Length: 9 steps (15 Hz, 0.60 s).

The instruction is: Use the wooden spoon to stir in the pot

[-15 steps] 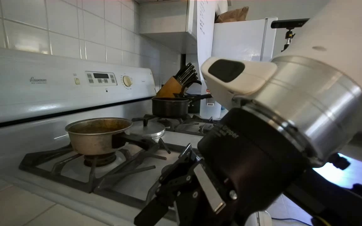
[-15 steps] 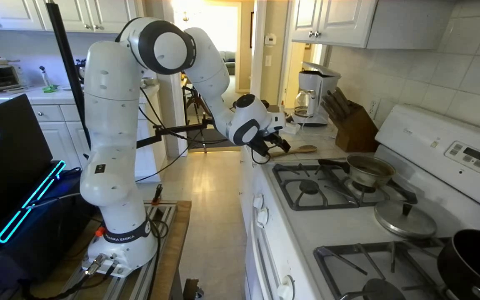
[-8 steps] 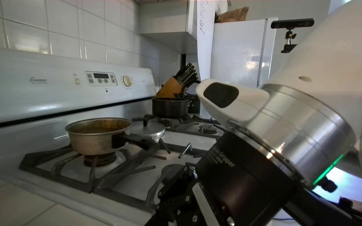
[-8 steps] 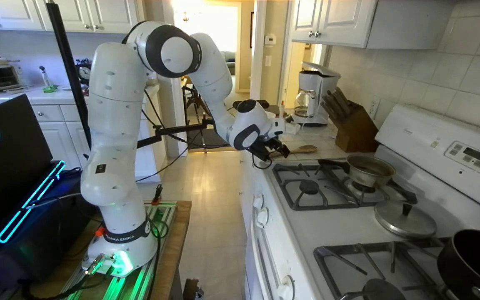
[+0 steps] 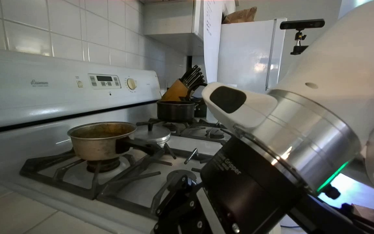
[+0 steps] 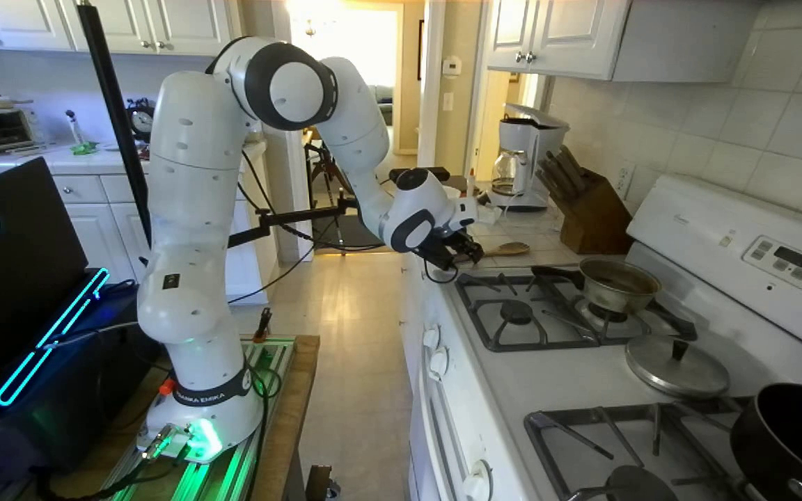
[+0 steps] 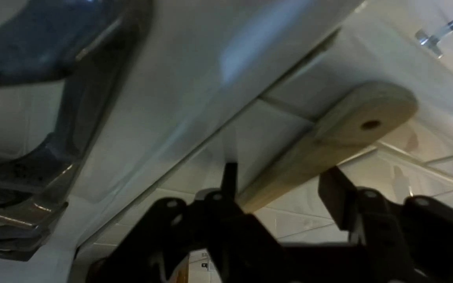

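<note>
Two black fingers (image 7: 231, 179) on your gripper (image 7: 281, 182) are released and stand well apart. In the wrist view you see the long, slim, light tan wooden spoon (image 7: 321, 149) in the gap between the tips. You cannot tell if a finger touches the wood. The spoon lies on the white tiled bench (image 6: 530, 226), just beside the edge that meets the white stove (image 6: 533, 376) and almost in line with it. Its round handle end, with a little hole, is at the front edge, near the front corner by the stove. In an exterior view the scoop end points toward the back edge, and your gripper hides part of the handle. Over that stove-side edge you have the shallow, round, brassy metal pot (image 6: 618, 289) with a long black handle. It stands upright on a back burner (image 5: 109, 165), well apart from the spoon.
</note>
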Available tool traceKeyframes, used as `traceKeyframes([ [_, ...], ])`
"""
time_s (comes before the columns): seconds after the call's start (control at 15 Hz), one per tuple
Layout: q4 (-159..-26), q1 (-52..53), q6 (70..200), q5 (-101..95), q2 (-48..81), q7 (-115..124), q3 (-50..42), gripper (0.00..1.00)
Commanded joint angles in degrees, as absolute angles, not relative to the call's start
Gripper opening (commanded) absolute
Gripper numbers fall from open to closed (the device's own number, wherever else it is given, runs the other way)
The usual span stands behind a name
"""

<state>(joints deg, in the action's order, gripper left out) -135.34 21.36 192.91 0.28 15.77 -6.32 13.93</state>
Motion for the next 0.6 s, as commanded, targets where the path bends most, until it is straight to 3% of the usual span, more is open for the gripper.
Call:
traceKeyframes([
  [0.0, -134.6, 23.2, 193.5, 0.2, 17.0, -7.8, 12.3, 0.29],
  [0.27, -134.4, 23.8, 193.1, 0.5, 16.6, -7.7, 11.8, 0.03],
  [0.33, -134.2, 23.8, 192.7, 0.8, 16.3, -7.4, 11.7, 0.07],
  [0.53, -133.5, 23.6, 192.1, 1.3, 15.2, -6.7, 11.7, 0.07],
])
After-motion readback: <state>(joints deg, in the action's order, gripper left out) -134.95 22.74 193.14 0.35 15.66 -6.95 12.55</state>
